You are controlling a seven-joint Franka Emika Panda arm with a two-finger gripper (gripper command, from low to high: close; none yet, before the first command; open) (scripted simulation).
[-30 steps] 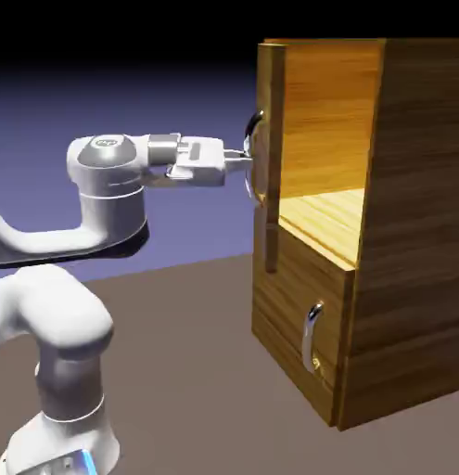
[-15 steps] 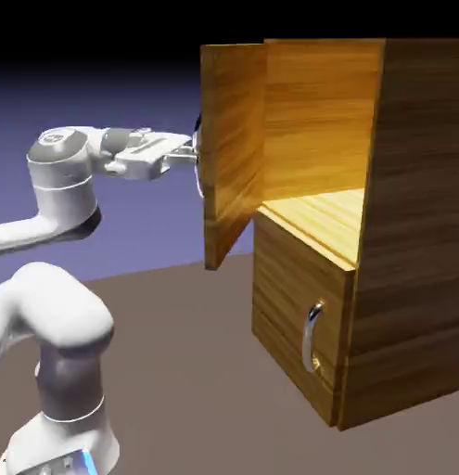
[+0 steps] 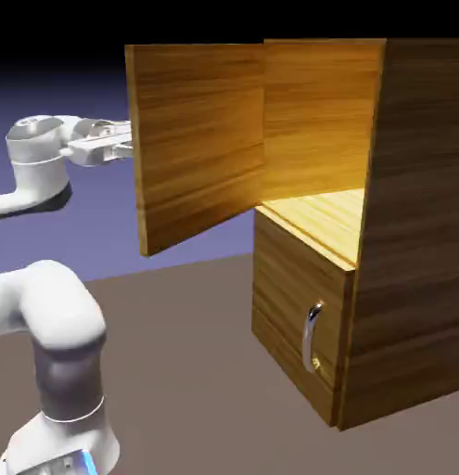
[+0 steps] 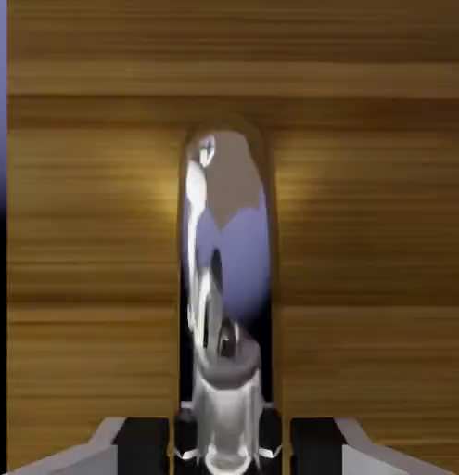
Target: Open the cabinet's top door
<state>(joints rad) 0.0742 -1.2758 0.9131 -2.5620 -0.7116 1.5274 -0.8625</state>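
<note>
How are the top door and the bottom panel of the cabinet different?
The top door is swung wide open, but the bottom panel is shut. The top door is taller; the bottom panel is shorter. The gripper is closed on the top door's handle, while nothing holds the bottom panel's. Both are brown, stripy wood with shiny handles.

- The desk [image 3: 196,371]: a plain, dull brown top, spreading under the cabinet [image 3: 414,213] and out past it toward the exterior view's left.
- The cabinet: brown, horizontally grained wood, standing upright directly on the desk.
- The robot's white base [image 3: 61,450]: on the desk, well apart from the cabinet, toward the exterior view's left.
</note>
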